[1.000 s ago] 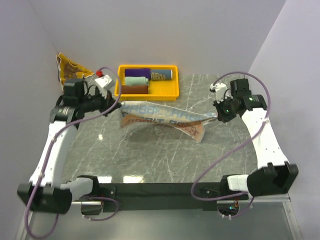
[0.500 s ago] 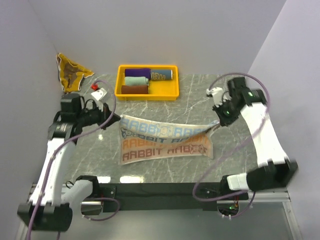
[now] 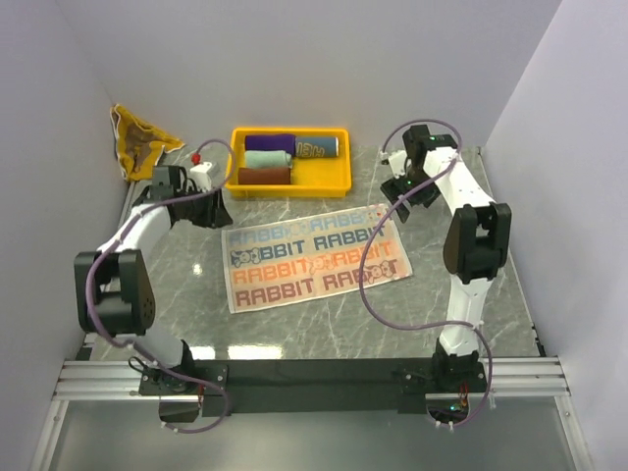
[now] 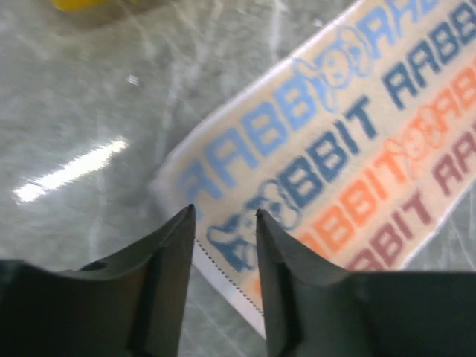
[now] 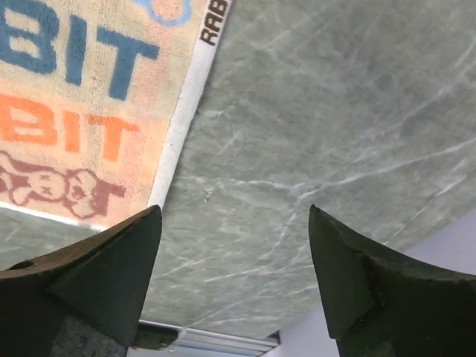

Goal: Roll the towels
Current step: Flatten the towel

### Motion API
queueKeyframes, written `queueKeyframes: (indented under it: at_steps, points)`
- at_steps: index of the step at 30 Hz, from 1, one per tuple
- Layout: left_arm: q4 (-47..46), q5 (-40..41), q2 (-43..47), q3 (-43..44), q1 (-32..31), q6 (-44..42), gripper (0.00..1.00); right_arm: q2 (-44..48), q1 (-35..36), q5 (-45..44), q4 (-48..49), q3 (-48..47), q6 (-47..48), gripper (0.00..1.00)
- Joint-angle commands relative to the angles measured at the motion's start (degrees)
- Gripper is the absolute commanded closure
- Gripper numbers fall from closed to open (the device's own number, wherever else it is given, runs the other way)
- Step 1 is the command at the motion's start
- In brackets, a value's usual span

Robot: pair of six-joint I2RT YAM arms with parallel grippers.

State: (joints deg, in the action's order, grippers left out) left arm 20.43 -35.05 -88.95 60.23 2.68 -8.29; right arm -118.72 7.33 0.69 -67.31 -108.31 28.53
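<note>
**OP:** What's centre frame?

**SPOTTER:** Your RABBIT towel (image 3: 314,257), spread flat on the marble table (image 3: 471,294) and lying a bit askew. Four rolled towels (image 3: 280,159) sit in the yellow tray (image 3: 291,187) at upper centre. A brown-and-yellow towel (image 3: 137,137) is bunched in the upper left corner.

**OP:** And the grippers?

**SPOTTER:** Your left gripper (image 4: 223,216) hangs over the towel's left corner, fingers only a narrow slit apart, w/ nothing in them. Your right gripper (image 5: 234,212) gapes wide, empty, over bare marble just beside the towel's right edge.

**OP:** What could go wrong?

**SPOTTER:** Three things, prob.
- Start the roll from that one corner and it'll likely come out as a crooked cone, since the cloth isn't square to you.
- Close the right where it hangs and you'd pinch air. It needs to come inward over the hem first.
- In the top view the right arm's purple cable (image 3: 365,280) crosses the towel's right end. If it sags it may drag the cloth.
</note>
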Motion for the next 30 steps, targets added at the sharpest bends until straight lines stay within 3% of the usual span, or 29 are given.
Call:
queueKeyframes:
  at_steps: [1,5,8,9,12,15,23,30]
  points:
    - [2.58,1.56,-3.15,8.58,2.06,-1.54,0.51,6.38,-1.70,-0.87,1.39,2.38,-2.52,0.12]
    - [10.42,-0.02,-0.80,8.08,2.24,-4.18,0.46,12.61,-3.38,10.10,-1.59,7.49,-2.96,0.21]
    - [11.65,-4.76,4.12,3.08,1.37,-5.15,0.50,15.17,-2.15,14.69,-0.64,15.21,-2.96,0.41]
    - [12.96,-5.29,4.83,2.10,0.76,-4.72,0.52,15.35,-1.54,15.13,0.06,18.98,-3.31,0.53]
    - [17.79,-8.89,4.66,-1.24,-2.41,-4.18,0.68,14.22,0.05,16.53,2.00,23.74,-4.71,0.70]
    - [19.47,-8.73,3.08,-4.41,-6.36,-2.70,0.80,12.20,0.58,18.47,3.58,26.21,-5.77,0.78]
    - [23.96,0.58,-7.37,-0.21,-7.43,-3.31,0.88,6.84,1.36,13.90,7.54,32.11,-7.43,0.78]
    - [24.23,8.50,-17.13,4.89,-6.63,-4.71,0.91,8.23,7.86,16.53,8.42,37.11,-9.20,0.78]
